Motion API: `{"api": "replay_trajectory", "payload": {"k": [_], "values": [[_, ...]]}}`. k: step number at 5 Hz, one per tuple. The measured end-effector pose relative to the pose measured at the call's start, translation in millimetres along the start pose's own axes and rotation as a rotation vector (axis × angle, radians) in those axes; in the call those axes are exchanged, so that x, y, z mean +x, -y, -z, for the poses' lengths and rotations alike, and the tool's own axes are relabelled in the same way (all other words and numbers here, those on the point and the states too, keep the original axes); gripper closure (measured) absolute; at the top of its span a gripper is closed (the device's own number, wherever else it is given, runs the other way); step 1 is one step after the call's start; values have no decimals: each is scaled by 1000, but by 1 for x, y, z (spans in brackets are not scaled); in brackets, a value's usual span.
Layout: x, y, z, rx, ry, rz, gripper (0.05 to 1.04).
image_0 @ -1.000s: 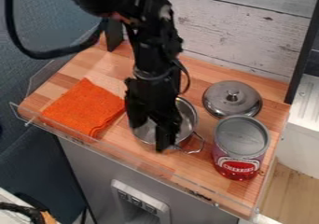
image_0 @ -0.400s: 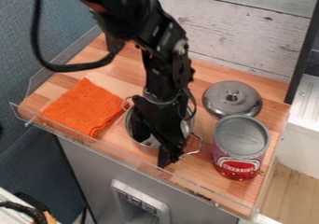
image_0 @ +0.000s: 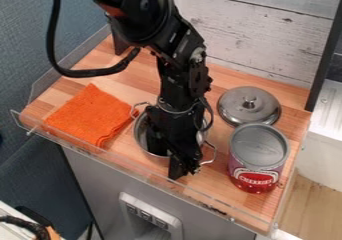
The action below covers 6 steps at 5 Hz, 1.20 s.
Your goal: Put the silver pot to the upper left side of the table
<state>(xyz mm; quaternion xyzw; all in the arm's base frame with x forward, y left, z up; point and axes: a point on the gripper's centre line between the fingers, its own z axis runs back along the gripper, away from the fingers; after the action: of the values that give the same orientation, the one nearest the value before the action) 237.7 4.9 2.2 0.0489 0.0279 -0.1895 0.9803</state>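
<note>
With 12 o'clock at the top edge, a wooden table (image_0: 130, 86) spreads across the view, a clear rail along its outer rim, its near corner at 5 o'clock. Whitewashed boards (image_0: 247, 29) stand behind it, from 12 to 2 o'clock.

The black arm (image_0: 143, 14) enters over the top edge between 11 and 12 o'clock, a cable (image_0: 53, 39) looping off its side towards 10. Its gripper (image_0: 168, 165) hangs down over the silver pot, one part in front of the pot's inside and the lowest tip beyond the near rim at the pot's 6 o'clock. Whether it stands apart, together or clamped on the pot's wall, I cannot tell.

An orange cloth (image_0: 90, 116) lies folded between 9 and 10 o'clock from the pot, its nearest corner close by. A red-labelled can (image_0: 257, 180) with a grey top stands upright between 3 and 4 o'clock from the pot.

The silver pot (image_0: 141, 139) sits open around the table's middle, directly below the arm and partly hidden by the gripper; its rim shows mostly on the 9 o'clock side. At 6 o'clock of the view, below the table, is a pale switch panel (image_0: 131, 204). The round metal lid (image_0: 234, 109), knob up, lies at 2 o'clock from the pot, just behind the can. Smallest are the pot's wire handles, one (image_0: 137, 104) between 10 and 11 o'clock, the other (image_0: 213, 156) at 4.
</note>
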Motion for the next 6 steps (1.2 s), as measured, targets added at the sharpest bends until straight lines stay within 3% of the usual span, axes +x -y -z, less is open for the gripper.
{"api": "replay_trajectory", "payload": {"k": [1,2,3,4,6], "values": [[1,2,-10,-15,21,19,740],[19,-2,-27,-23,75,32,940],[42,-16,-49,-33,143,17,1022],[51,-37,-65,-27,176,-21,1030],[53,-81,-76,-10,184,-130,1030]]}}
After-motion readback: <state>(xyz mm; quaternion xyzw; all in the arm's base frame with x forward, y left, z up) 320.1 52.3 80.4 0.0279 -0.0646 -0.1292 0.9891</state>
